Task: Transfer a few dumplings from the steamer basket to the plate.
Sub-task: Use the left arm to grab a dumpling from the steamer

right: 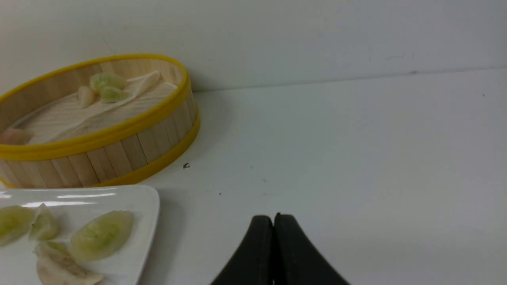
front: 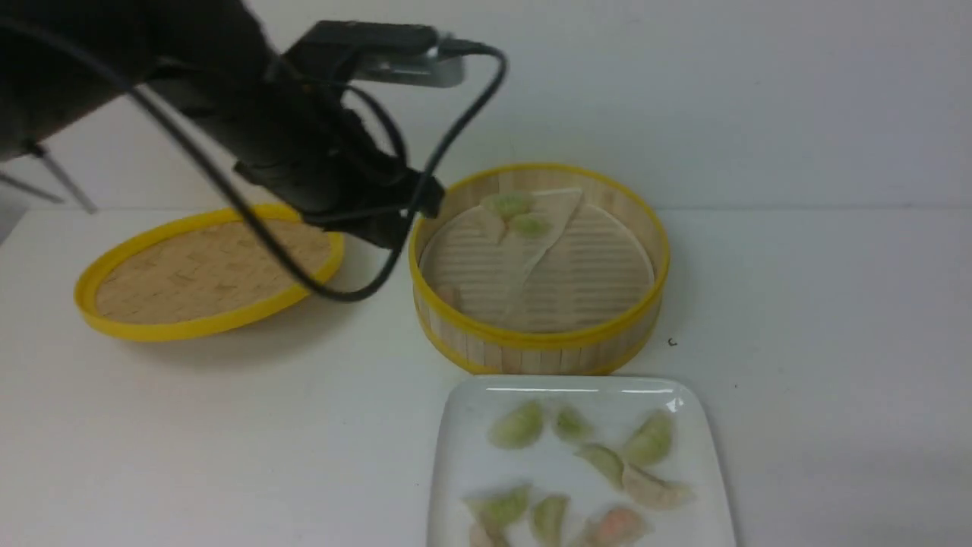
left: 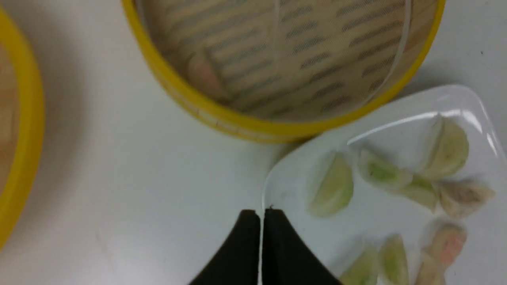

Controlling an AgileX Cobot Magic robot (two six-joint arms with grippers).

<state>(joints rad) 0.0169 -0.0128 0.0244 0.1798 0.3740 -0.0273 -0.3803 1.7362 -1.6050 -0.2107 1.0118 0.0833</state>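
Mostly the dumplings point(front: 518, 424) lie on the plate point(front: 471, 463), just near of the basket point(front: 531, 353) holding a few more, while the left hand point(left: 261, 215) and right hand point(right: 273, 221) are both closed, empty.

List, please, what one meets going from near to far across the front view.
plate with dumplings → steamer basket → back wall. The flat lid lies about level with the basket, so it is left out.
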